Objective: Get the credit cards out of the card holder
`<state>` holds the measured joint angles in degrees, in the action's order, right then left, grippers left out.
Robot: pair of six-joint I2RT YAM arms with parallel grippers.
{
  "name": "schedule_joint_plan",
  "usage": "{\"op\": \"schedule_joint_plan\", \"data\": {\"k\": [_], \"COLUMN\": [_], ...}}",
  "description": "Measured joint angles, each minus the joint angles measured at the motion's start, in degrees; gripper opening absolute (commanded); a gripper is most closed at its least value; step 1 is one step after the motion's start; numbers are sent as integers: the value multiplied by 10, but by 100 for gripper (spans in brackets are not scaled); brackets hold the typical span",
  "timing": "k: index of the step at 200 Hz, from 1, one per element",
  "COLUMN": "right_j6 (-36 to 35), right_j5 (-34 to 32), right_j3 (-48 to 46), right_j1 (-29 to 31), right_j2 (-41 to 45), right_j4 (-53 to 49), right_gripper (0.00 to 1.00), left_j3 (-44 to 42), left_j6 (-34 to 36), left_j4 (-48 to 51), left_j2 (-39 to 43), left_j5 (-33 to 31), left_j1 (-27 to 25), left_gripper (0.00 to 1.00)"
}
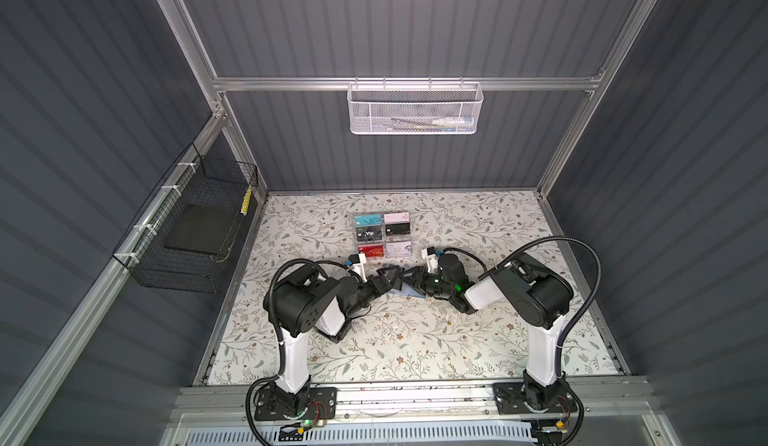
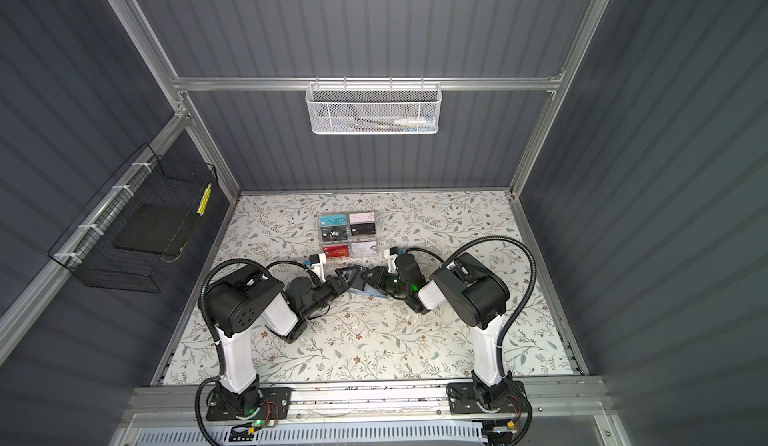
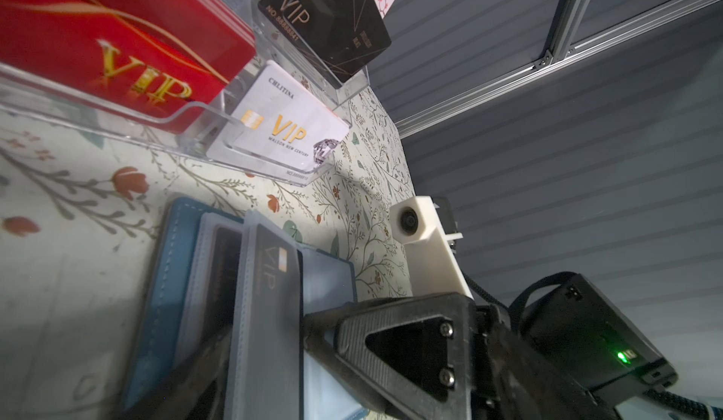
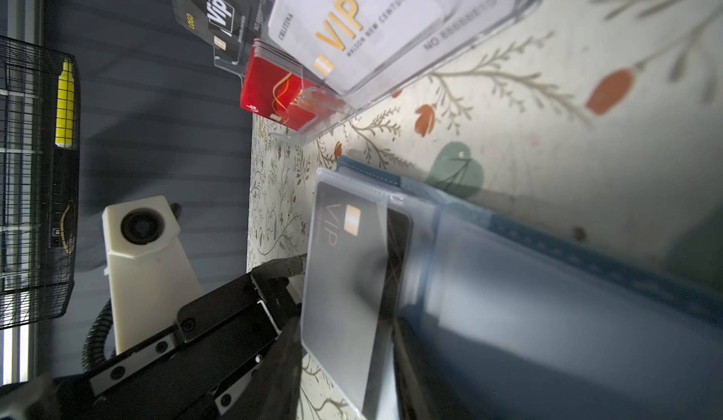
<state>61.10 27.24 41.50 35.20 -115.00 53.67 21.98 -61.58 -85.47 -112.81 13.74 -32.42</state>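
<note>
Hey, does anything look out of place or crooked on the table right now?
One translucent sleeve of the open card holder stands up rather than lying flat, with a black VIP card poking past its edge. Nothing else looks odd.

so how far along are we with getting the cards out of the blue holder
Done: the card holder lies open on the mat. In hand: the right tool straddles one sleeve holding a black VIP card; whether it grips yet is unclear. The left tool is open beside it. Left: every card. None lies loose on the mat, and a second sleeved card shows in the left wrist view.
</note>
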Motion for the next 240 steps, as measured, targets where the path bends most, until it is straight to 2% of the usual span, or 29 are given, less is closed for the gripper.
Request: {"op": "schedule_joint_plan", "data": {"k": [127, 187, 240], "right_j6": [31, 2, -8], "right_j5": [8, -20, -30], "right_j3": [-6, -18, -11], "right_j1": [11, 13, 19], "right_j2": [-25, 4, 8], "right_j4": [81, 12, -10], "right_gripper": [33, 33, 33], "left_j3": [2, 2, 14], "left_j6": [-2, -5, -4], "left_j4": [3, 8, 66], "left_j2": [0, 3, 24], "left_j5": [0, 0, 1], "left_j1": [0, 2, 2], "left_gripper": [100, 100, 100]}}
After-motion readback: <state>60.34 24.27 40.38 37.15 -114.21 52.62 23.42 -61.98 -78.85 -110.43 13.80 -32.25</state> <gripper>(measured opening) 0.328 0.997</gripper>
